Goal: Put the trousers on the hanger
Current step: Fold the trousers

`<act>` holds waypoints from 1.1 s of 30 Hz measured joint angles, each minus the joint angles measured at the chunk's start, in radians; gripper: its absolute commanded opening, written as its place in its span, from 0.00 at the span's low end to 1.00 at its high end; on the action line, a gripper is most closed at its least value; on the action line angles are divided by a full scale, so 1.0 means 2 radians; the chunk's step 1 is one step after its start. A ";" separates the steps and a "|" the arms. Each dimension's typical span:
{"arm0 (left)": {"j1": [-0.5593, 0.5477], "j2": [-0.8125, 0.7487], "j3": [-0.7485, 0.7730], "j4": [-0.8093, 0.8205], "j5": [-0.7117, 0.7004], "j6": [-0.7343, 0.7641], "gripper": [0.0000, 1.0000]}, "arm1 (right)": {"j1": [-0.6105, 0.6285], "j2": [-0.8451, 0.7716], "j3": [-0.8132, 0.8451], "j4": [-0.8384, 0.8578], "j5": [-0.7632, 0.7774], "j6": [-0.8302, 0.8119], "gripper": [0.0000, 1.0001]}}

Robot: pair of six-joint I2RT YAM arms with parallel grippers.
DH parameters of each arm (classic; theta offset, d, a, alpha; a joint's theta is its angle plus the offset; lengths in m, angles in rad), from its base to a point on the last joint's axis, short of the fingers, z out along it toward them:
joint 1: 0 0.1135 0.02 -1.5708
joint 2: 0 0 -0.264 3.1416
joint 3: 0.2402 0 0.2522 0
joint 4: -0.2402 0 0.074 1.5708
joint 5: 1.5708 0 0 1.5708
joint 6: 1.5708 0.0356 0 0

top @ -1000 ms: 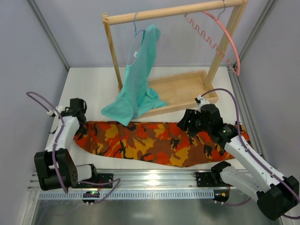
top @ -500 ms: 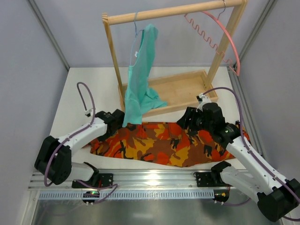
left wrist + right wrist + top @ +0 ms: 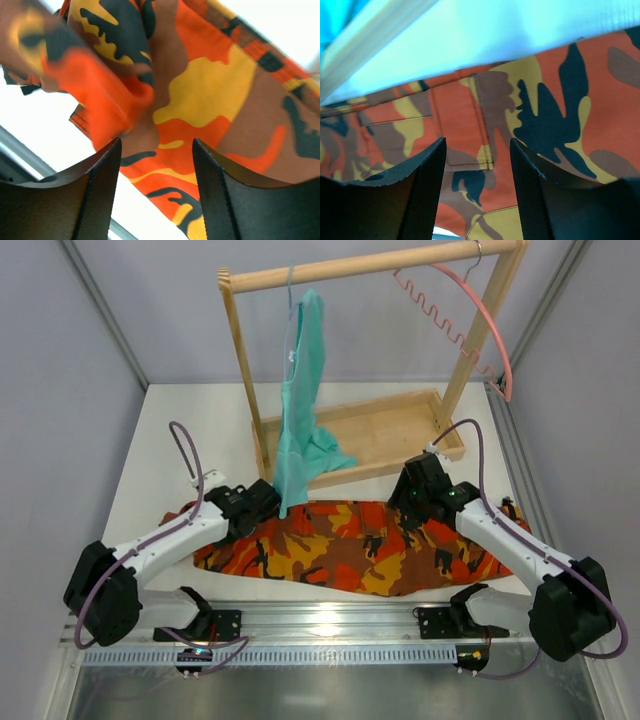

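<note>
Up top, the long cloth trousers in orange, red, yellow, brown and black camouflage point(image 3: 350, 550) lie flat across the near part of the white table point(image 3: 180, 430), stretched between the two arms and on no hanger at all. The pink hanger with the curved arm, wavy notched bar and metal hook point(image 3: 480, 315) dangles from the right end of the wooden rack's top rail point(image 3: 370, 265), well apart from the trousers. On the same rail hangs a plain teal garment point(image 3: 300, 410), its hem down by the trousers' far edge. The left gripper point(image 3: 262, 502) is over the far edge of the trousers' left part, just beside that teal hem; the right gripper point(image 3: 412, 495) is over the far edge, right of the middle. Over to the left wrist: the left gripper point(image 3: 156, 150) has its jaws spread apart, nothing pinched, bunched camouflage cloth point(image 3: 215, 90) below. Right wrist now: the right gripper point(image 3: 477, 147) also stands with jaws parted and empty above a flat pocket seam of the trousers point(image 3: 555, 100), white table point(image 3: 520, 30) beyond
</note>
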 measured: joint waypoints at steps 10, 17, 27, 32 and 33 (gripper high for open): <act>0.098 -0.031 0.053 -0.011 -0.024 0.066 0.72 | 0.000 0.029 0.000 0.012 0.005 0.016 0.55; 0.322 -0.032 0.068 0.017 0.031 0.163 0.78 | 0.000 0.052 0.000 0.024 0.002 0.023 0.54; 0.430 -0.049 0.000 0.114 0.163 0.226 0.97 | 0.000 0.060 0.000 0.033 -0.009 0.011 0.54; 0.431 -0.031 -0.021 0.167 0.211 0.229 0.78 | 0.000 0.039 0.000 0.034 -0.010 -0.001 0.54; 0.431 -0.031 -0.025 0.175 0.221 0.229 0.67 | 0.000 0.034 0.000 0.034 -0.010 -0.003 0.54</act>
